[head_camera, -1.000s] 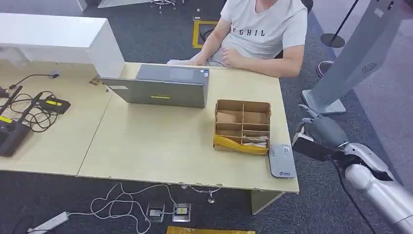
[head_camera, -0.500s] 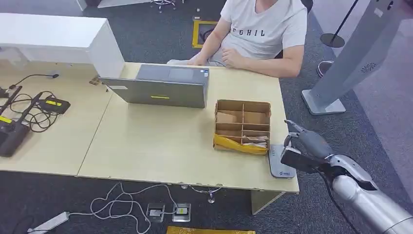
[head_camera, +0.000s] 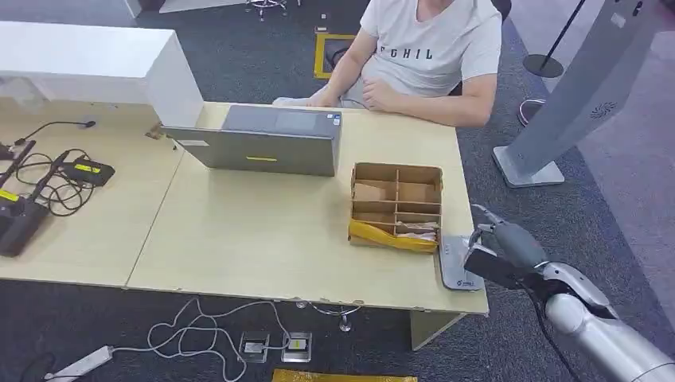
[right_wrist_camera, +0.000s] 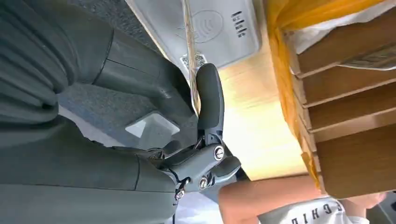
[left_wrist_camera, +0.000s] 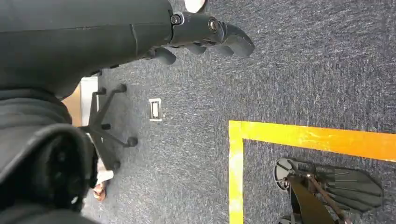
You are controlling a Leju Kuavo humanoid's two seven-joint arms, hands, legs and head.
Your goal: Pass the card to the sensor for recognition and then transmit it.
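The right hand hangs at the counter's near right corner, just over the outer edge of the grey sensor, which lies flat there beside the cardboard divider box. In the right wrist view the card shows edge-on as a thin pale strip, pinched between the thick thumb and the darker fingers, so this hand is closed on the card, its other fingers stretched out away from it. The card's free end reaches out over the sensor's printed contactless mark; whether it touches the face or floats just above it cannot be told. Holding the card by one end likely leaves most of its length free to pass over the reading zone, and the sensor's place at the counter's edge lets the arm reach it from the side without crossing the box. The person sits at the far side behind the open laptop, hands resting in the lap, probably placed to receive the card afterwards. The left hand hangs beside the body over the dark carpet, its fingers stretched open and holding nothing. I judge the recognition step to be under way, with the handover not yet begun.
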